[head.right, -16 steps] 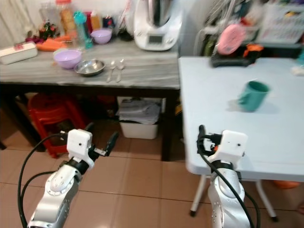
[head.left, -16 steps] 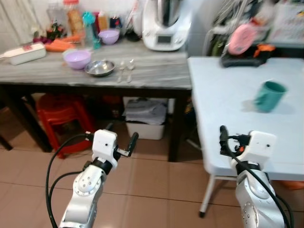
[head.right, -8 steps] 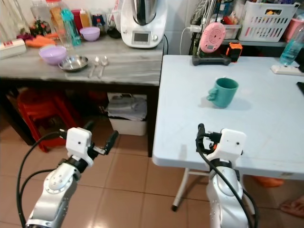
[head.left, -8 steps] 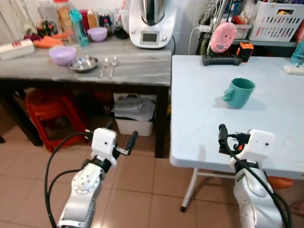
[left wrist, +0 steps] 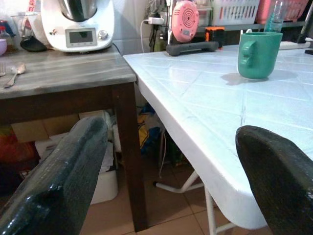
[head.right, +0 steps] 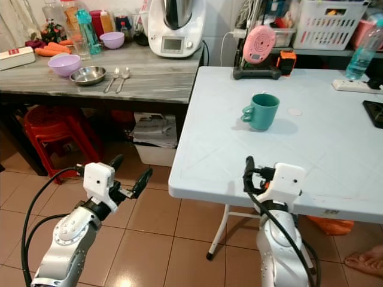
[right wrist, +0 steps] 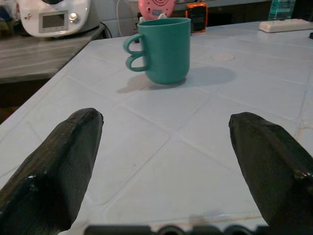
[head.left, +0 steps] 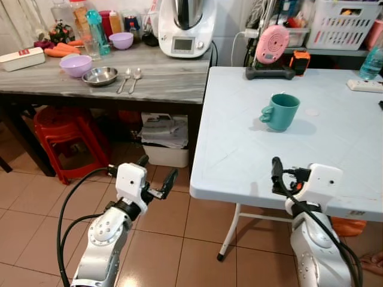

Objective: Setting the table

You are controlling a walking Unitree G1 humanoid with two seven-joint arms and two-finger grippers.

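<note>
Green mug (head.left: pixel 280 110) stands upright mid-bench on the white bench (head.left: pixel 239 161), handle toward its left edge. Right pincer (right wrist: pixel 166 161) spread, hovering over the near edge, empty. Left pincer (head.left: pixel 157 176) spread, over the floor beside the near left corner, empty.

Bare tabletop (head.left: pixel 251 155) before mug (head.left: pixel 280 111)

The white plastic folding table (head.left: pixel 239 155) runs off the right edge, its far corner unseen. The white slatted laundry basket (head.left: pixel 349 24) is cropped at the top. A clear water bottle (head.right: pixel 366 46) is cut by the edge. Jars behind the purple bowl are too small to read.
</note>
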